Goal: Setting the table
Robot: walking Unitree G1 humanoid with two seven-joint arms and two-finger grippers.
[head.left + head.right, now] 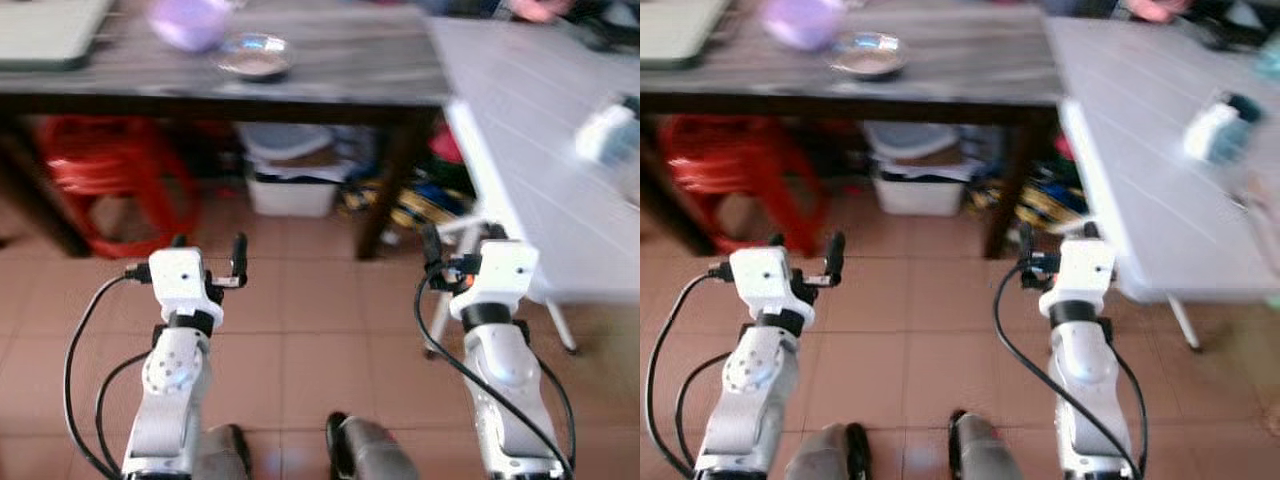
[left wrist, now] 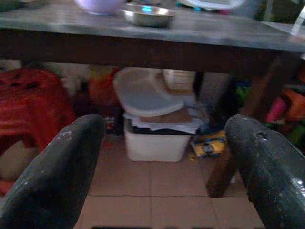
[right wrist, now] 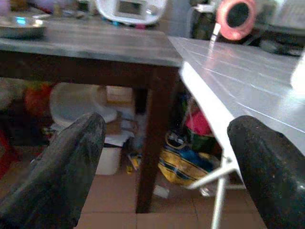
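Steel bowl (image 1: 255, 55) and purple bowl (image 1: 190, 20) stand on the dark wooden bench (image 1: 340, 60) at 12 o'clock. White bench (image 1: 560, 150) is at 2 o'clock. Left hand (image 1: 208, 260) and right hand (image 1: 463, 250) hover over the tiled floor (image 1: 300, 310), both open and holding nothing.

Head pair looks down; wrist views forward, sharing dark table (image 1: 330, 85).

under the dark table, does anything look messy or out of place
Somewhat. A white bin under the dark table is overfilled: papers stick out and its lid sits tilted on top, not closed. Colourful bags lie heaped on the floor by the table leg. On top, the metal bowl sits upright.
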